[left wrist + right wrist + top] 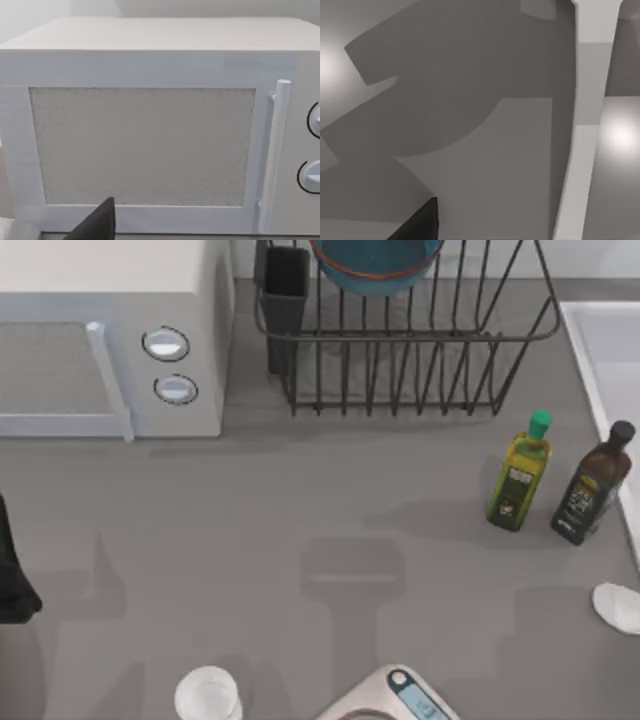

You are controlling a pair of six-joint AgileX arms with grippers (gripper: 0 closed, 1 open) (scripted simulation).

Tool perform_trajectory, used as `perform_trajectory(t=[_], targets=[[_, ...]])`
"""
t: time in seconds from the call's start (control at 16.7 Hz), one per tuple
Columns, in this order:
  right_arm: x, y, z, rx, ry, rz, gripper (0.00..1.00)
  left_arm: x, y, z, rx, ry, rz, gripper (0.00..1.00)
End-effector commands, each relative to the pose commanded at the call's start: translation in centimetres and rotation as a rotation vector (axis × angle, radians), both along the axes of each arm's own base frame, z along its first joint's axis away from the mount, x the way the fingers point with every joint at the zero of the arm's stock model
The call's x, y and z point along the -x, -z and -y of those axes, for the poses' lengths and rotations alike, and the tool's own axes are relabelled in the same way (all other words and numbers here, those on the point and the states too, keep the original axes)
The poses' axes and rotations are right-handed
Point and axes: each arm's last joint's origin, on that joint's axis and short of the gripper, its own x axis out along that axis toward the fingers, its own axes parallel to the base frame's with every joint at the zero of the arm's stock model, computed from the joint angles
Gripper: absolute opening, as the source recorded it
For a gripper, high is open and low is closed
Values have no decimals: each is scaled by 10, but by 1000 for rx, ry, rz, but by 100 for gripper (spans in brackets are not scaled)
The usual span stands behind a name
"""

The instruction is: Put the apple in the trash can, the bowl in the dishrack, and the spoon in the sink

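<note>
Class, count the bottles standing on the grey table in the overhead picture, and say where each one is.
2. The yellow-green bottle with a green cap stands right of centre; the dark brown bottle with a black cap stands beside it, nearer the white sink rim. Others may lie outside the frame.

So the non-task clutter: a big white microwave [110, 335] sits in the upper left of the top view, with a vertical door handle [110, 380] and two round knobs [170, 365] stacked on its right side. The left wrist view has it head-on, speckled grey door window [142, 145] and all. Over at the middle right stand two bottles just beside each other, apart: a yellow-green one with a green cap [520, 472] and a dark brown one with a black cap [592, 483], both tilted in the frame. A round white cup [208, 695] sits at the bottom edge left of centre, and right of it a grey scale with a blue display [400, 700] is cut off by the frame. It's all on a plain grey table [300, 520].
</note>
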Motion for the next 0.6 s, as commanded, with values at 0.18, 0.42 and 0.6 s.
perform_trajectory(t=[0.18, 0.42, 0.6], targets=[[0, 1, 0, 0, 0, -1, 100, 0, 0, 0, 0, 0, 0, 100], [0, 1, 0, 0, 0, -1, 77, 0, 0, 0, 0, 0, 0, 100], [0, 1, 0, 0, 0, -1, 55, 0, 0, 0, 0, 0, 0, 100]])
